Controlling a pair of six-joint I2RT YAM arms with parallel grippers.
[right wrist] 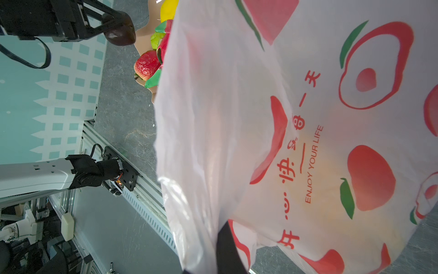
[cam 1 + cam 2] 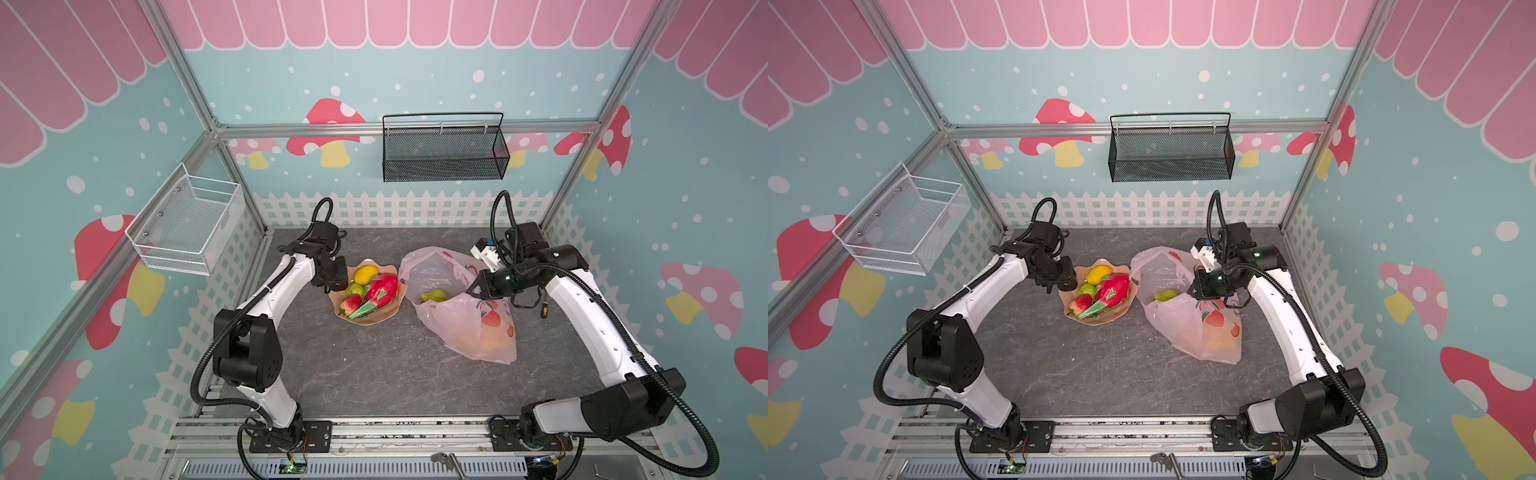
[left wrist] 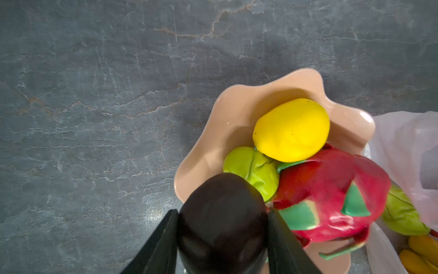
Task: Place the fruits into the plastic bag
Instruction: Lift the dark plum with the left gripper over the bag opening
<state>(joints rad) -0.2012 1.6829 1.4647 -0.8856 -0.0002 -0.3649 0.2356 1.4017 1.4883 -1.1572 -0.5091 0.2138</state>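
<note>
Nearest the top cam: L arm [image 2: 268,293] and R arm [image 2: 582,309], white shells w/ black joints and ribbed hoses. Under them is the table [image 2: 374,374], matte grey, slate-look w/ pale veins.

Plastic bag [image 2: 465,328] lies crumpled beneath and beside R claw [image 2: 473,291]. It is thin translucent pink film w/ red fruit prints, mouth gaping toward the dish. R claw is pinched fully closed on the bag's rim film and holds that edge up. The film blocks most of the R wrist view.

Far from both claws, on the walls, hang a black mesh basket [image 2: 444,153] and a white mesh basket [image 2: 187,224].

Tan dish [image 2: 365,322], glossy and wavy-edged, sits btwn the claws, just beside the bag.

- Red dragon fruit [image 2: 382,289] w/ green flaps lies btwn L claw [image 3: 221,211] and the bag mouth.
- L claw, approx half open, grips a dark brown fruit [image 3: 222,239], smooth and egg-shaped, both fingers on its sides, at the dish rim.
- Past its tips are a smooth yellow oval fruit [image 2: 365,274], a dimpled green fruit [image 2: 354,289] and a red-blush fruit [image 2: 351,303].
- Inside the bag, just off R claw's tips, is a knobbly green fruit [image 2: 433,296]; yellow bananas [image 3: 422,256] also show there.
</note>
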